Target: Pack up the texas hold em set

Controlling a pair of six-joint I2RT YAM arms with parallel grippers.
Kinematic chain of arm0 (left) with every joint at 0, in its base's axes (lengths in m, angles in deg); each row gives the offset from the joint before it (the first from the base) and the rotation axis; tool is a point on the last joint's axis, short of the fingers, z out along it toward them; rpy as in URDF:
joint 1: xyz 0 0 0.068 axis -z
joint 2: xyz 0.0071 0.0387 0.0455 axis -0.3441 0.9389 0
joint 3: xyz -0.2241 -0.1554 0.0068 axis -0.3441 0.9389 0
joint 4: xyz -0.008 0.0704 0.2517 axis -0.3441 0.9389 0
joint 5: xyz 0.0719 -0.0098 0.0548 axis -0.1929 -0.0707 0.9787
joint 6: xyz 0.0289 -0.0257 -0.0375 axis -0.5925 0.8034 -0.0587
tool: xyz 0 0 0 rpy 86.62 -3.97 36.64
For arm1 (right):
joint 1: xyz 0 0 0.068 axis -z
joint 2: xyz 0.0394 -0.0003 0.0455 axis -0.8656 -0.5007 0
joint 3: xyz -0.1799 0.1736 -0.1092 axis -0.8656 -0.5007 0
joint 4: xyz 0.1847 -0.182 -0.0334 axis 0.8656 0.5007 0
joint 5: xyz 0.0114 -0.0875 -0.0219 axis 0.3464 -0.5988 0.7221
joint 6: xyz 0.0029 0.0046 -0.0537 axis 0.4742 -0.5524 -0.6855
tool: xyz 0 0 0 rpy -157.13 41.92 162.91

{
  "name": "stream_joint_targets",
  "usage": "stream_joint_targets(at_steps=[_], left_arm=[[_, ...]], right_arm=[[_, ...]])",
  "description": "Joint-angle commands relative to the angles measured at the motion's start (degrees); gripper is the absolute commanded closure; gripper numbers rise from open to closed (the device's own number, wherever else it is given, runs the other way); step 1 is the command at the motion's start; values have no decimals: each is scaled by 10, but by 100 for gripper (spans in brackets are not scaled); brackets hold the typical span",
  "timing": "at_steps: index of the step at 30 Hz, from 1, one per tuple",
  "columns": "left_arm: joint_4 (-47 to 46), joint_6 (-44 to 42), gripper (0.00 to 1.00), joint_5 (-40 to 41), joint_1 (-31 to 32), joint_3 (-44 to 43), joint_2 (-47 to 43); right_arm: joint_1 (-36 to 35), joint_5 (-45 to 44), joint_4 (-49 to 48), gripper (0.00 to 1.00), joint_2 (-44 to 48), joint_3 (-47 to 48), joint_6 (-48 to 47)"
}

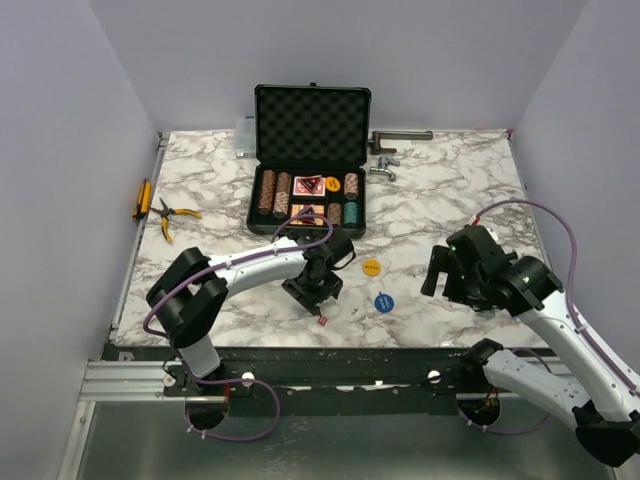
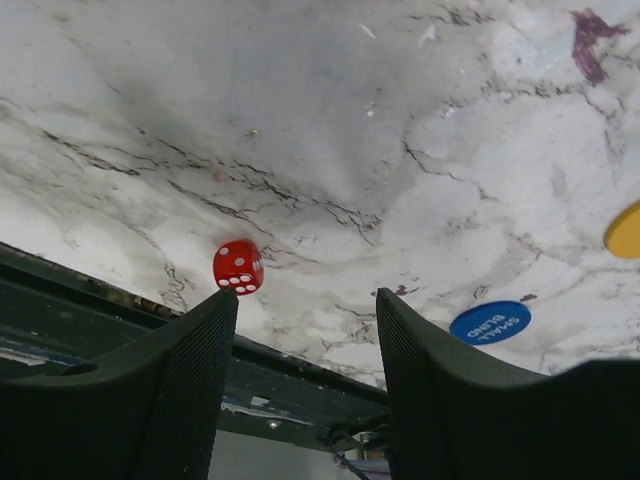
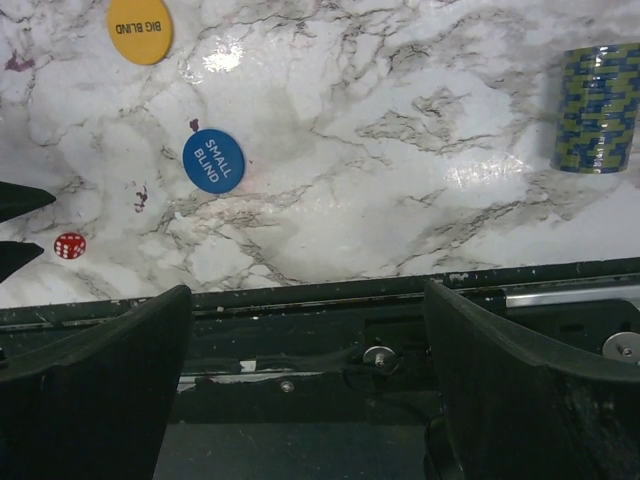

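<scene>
The black foam-lined briefcase (image 1: 312, 118) stands open at the back, holding brown chip stacks (image 1: 273, 192), cards (image 1: 307, 186) and a teal stack (image 1: 351, 213). On the marble lie a yellow disc (image 1: 371, 267), a blue "small blind" disc (image 1: 384, 301) and a red die (image 1: 322, 320). My left gripper (image 1: 312, 293) is open and empty just above the die (image 2: 238, 266), which sits off the left fingertip (image 2: 215, 315). My right gripper (image 1: 438, 275) is open and empty, right of the discs. A blue-and-yellow chip stack (image 3: 595, 108) lies on its side on the table in the right wrist view.
Pliers (image 1: 172, 215) and a yellow tool (image 1: 143, 198) lie at the left edge. A clear plastic box (image 1: 245, 135) and metal tools (image 1: 395, 150) flank the case at the back. The die and blue disc (image 3: 213, 160) lie close to the table's front edge (image 3: 320, 295).
</scene>
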Motion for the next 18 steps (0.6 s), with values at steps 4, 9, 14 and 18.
stream_joint_targets(at_steps=[4, 9, 14, 18], left_arm=[[99, 86, 39, -5, -5, -38, 22], [129, 54, 37, 38, -3, -82, 17], [141, 36, 37, 49, -2, -84, -7], [149, 28, 37, 61, 1, -85, -18]], right_arm=[[-5, -26, 32, 0, 36, -4, 7], [-4, -9, 33, 0, 36, -15, 2], [-4, 7, 23, 0, 31, -35, -5], [-4, 10, 24, 0, 11, -27, -3]])
